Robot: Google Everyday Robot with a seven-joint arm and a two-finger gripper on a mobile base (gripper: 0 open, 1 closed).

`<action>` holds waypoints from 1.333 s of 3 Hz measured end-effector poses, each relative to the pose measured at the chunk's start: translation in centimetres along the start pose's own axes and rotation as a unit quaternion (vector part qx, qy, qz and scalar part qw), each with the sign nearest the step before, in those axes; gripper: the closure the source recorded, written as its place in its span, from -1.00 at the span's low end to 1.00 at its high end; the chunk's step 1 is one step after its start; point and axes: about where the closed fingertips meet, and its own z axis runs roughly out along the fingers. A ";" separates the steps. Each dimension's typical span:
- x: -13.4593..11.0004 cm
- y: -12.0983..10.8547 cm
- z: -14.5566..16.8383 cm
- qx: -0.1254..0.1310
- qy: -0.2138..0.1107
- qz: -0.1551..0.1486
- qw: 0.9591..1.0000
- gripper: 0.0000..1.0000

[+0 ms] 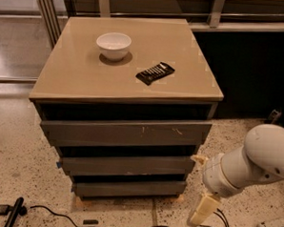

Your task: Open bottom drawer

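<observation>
The bottom drawer (128,188) is the narrowest dark-grey front, lowest on the cabinet, and sits closed. Above it are the middle front (127,165) and the widest scratched top front (126,132). My gripper (201,211) hangs at the lower right, pale fingers pointing down toward the floor. It is to the right of the bottom drawer's right end and apart from it. The white arm (254,162) reaches in from the right.
The tan cabinet top (77,78) carries a white bowl (113,45) and a black snack packet (155,72). Black cables (55,216) and a black tool (13,213) lie on the speckled floor in front. A dark wall stands behind at the right.
</observation>
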 end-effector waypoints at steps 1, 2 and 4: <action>1.5 0.7 3.7 -0.011 -0.001 0.013 1.000 -1.00; 3.4 1.9 7.8 0.001 -0.006 0.003 1.000 -1.00; 1.3 -2.4 12.4 0.101 -0.024 -0.078 0.992 -1.00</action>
